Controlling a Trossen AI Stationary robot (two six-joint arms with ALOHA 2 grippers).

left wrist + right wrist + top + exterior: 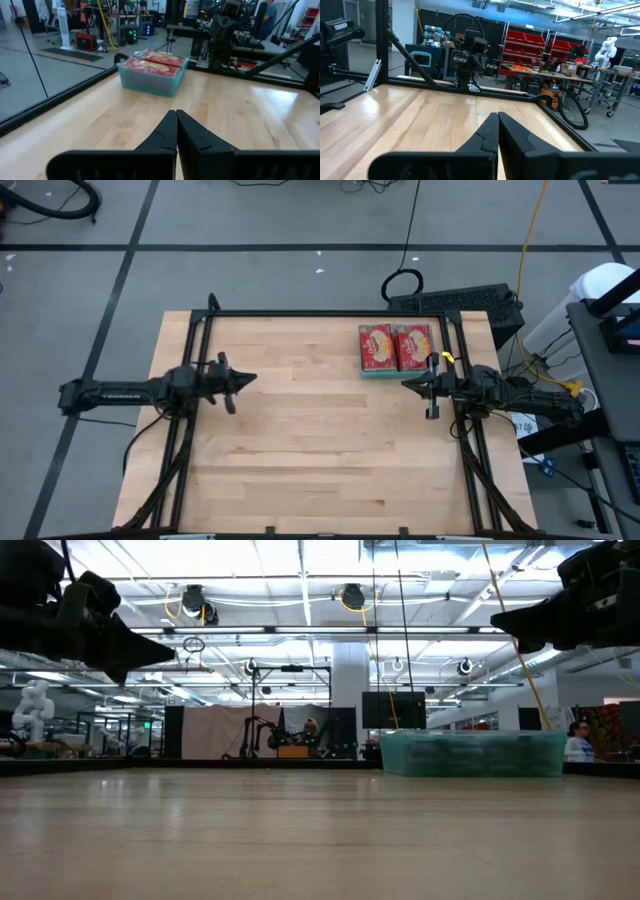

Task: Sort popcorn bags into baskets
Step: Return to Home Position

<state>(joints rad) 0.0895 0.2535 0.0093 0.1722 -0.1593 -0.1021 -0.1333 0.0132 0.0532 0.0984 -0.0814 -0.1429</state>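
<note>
I have both arms up off the table (320,440) and facing each other across it. The left gripper (248,379) hangs over the left half of the boards, well apart from the work. The right gripper (408,384) hangs just off the near wall of the teal basket (397,374), which sits at the far right of the table. From table height both show high in the air; the right one (497,614) is above the basket's (470,754) rim, not touching it.

The popcorn bags (395,346) lie inside the basket in two side-by-side stacks, red faces up, filling its width; I can see no packet loose on the wood.

Through the left wrist camera the two fingers are pressed together with nothing between them (176,114); the right wrist camera shows the same, jaws flat against each other and empty (498,116).

I judge the sorting done and only the retreat to home left. To do that cleanly I would hold the right arm's height first and draw it back away from the basket wall before lowering anything; a drop too early could clip the rim and shove the tray. The left arm has open boards beneath it — a plain, slow fold back should do; both pairs of fingers shut throughout, and no sweeping across the middle, where the arms point at each other.
</note>
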